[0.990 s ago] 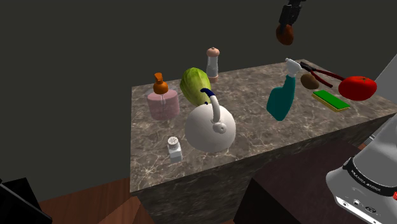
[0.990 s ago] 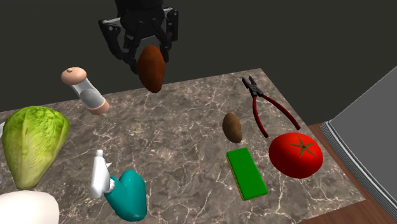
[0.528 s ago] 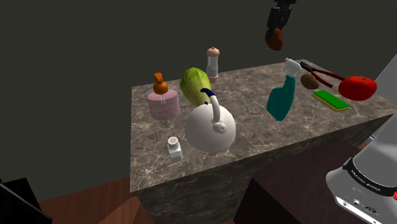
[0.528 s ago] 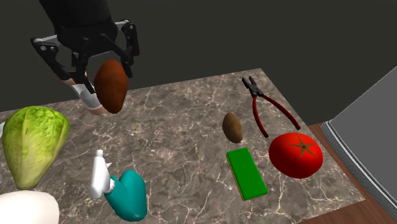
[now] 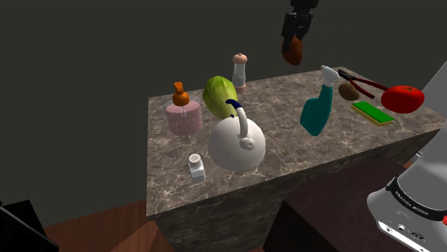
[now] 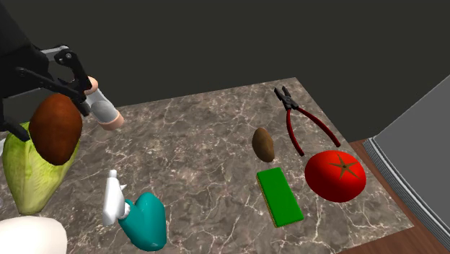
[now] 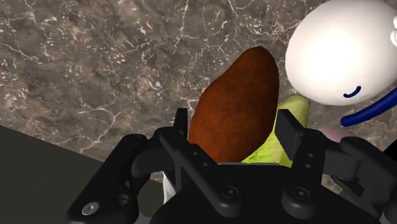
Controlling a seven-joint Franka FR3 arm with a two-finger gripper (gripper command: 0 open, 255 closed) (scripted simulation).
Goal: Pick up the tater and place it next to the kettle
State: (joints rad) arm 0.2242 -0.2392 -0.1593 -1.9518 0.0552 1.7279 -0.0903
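Now the tool [image 7: 234,121] is clenched on the reddish-brown potato [image 5: 292,52], one black finger pressed against each side of it in the wrist view. In the shoulder view the potato hangs in the air, well above the marble surface [image 5: 286,154], higher than the pepper mill [image 5: 239,70] and off to that view's right of it. In the second exterior view it sits in front of the lettuce head [image 6: 29,177], near that view's left edge. The wrist view puts the white kettle [image 7: 334,51] with its blue handle just beyond the potato's tip, with a strip of green lettuce showing beside the potato.

The kettle stands on the surface toward its front, a small white shaker [image 5: 196,166] just beside it and a pink soap dispenser [image 5: 183,116] with an orange pump behind. A teal spray bottle [image 6: 142,220] stands further toward the shoulder view's right. Beyond it lie a smaller brown potato [image 6: 263,144], red-handled pliers [image 6: 306,124], a green sponge [image 6: 280,195] and a tomato [image 6: 334,175].
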